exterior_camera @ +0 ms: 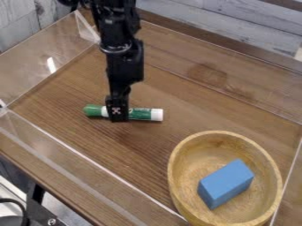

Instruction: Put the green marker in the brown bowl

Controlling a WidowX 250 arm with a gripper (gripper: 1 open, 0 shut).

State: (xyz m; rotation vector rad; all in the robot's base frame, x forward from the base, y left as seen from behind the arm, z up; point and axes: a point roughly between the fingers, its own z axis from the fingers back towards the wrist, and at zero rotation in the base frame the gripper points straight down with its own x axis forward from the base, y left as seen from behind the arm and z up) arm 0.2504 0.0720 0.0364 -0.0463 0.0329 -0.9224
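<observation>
1. One arm is all I have in view, black, coming down from the top edge and pointing its gripper [117,112] straight down onto the green marker [123,112].
2. I use the brown bowl [224,140] as my landmark: it sits at the lower right of the wooden table [213,84], and the marker lies well apart from it, up and to the left, flat on the wood.
3. I see the marker lying nearly level across the view, one end pointing away from the bowl, the other end toward it.
4. I read the claw as spread, its black fingers [113,115] low at the marker's middle, one on each side of the barrel; whether they touch the barrel I cannot tell from this angle.
5. I count one thing inside the bowl: a blue block [225,184], resting on the bowl's floor toward the near side.
6. I note clear plastic walls [53,146] around the table, the nearest running along the front edge, left of the bowl.
7. I see the marker outside the bowl, on the table.
</observation>
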